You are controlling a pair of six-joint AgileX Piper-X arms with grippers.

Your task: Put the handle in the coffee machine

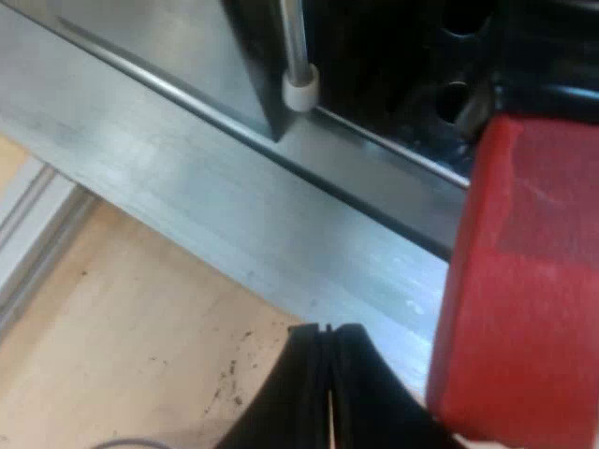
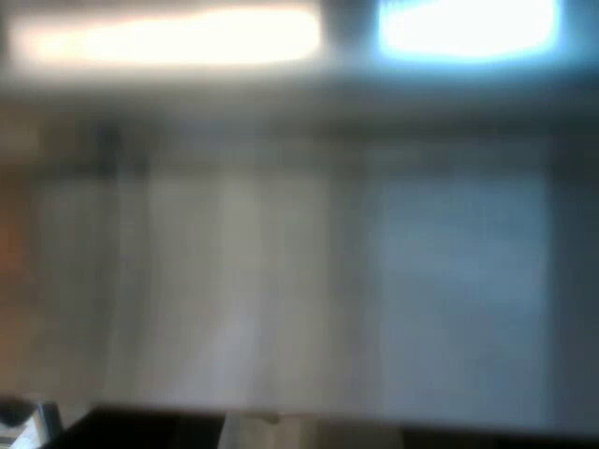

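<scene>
We are holding our left tool [image 1: 328, 374] low at the front of the espresso machine [image 1: 187, 47], where its brushed metal ledge [image 1: 281, 215] is running slantwise above the wooden tabletop [image 1: 140, 327]. The tool's two black fingers [image 1: 299, 398] are lying pressed together, closed on themselves, with a thin seam showing between them.

Just beside them the red end [image 1: 524, 281] of the handle is looming large, close to the camera and over the metal ledge. It is joining the dark handle [image 1: 552, 56], which is reaching toward the machine's shadowed recess. The far end of the handle is hidden there, so we cannot tell whether it is locked in. We also cannot tell whether the fingers are touching the red end or only sitting next to it.

A thin steam wand [image 1: 293, 37] with a white tip [image 1: 300, 91] is hanging at the machine's front, its tip ending close over the ledge by the corner of a steel panel. Small dark specks [image 1: 229, 374] are lying on the tabletop near the fingers.

Our right wrist view is facing a blurred pale wall [image 2: 299, 281] under two bright lights, one warm white [image 2: 168, 36] and one bluish [image 2: 468, 28]. A dark strip seems to be our right tool [image 2: 309, 432], and we cannot tell whether it is apart or together.
</scene>
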